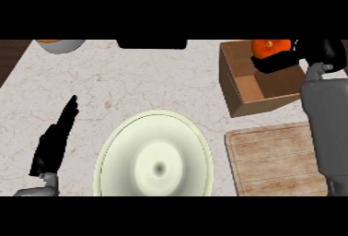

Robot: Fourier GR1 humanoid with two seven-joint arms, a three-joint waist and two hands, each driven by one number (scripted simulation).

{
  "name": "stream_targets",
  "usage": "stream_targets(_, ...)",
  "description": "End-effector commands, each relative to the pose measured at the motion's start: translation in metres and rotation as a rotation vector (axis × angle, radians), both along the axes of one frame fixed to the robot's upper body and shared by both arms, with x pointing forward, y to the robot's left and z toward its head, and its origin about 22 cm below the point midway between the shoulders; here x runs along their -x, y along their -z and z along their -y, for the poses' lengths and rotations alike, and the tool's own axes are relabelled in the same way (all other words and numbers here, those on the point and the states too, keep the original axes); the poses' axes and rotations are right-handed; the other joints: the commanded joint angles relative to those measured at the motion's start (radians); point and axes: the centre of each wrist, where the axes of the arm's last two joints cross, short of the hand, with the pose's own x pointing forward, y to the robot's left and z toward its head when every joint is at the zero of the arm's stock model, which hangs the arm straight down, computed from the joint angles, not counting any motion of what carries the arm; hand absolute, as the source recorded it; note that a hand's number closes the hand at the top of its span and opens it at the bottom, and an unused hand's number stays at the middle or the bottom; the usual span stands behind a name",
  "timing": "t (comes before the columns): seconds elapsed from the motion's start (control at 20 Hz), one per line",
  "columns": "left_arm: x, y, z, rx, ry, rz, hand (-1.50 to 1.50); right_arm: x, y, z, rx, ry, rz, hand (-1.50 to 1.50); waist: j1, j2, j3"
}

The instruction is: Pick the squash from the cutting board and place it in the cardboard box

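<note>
The orange squash (270, 47) is at the top right, over the far part of the open cardboard box (246, 92). My right hand (299, 56) is curled round it, black fingers wrapping its lower side, with the grey forearm reaching up along the right edge. The wooden cutting board (275, 159) at lower right has nothing on it. My left hand (55, 136) rests at the lower left with fingers straight, pointing up and away, holding nothing.
A large pale green plate (115, 147) fills the lower middle of the marble counter. A grey bowl (61, 45) with something orange in it sits at the top left, and a black object (152, 44) lies at the top middle.
</note>
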Motion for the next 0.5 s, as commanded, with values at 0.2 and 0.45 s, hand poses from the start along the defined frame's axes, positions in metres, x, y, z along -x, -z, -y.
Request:
stream_targets(0.2,0.014,-0.004,0.007,-0.003,0.002,0.000,0.00,-0.032,0.062,-0.034,-0.087,0.070,-0.112,-1.50,0.003,-0.001,0.001)
stream_targets(0.45,0.010,0.002,-0.015,-0.004,0.020,0.010,0.00,-0.045,0.097,-0.025,-0.132,0.071,-0.071,-1.50,0.007,0.003,0.001)
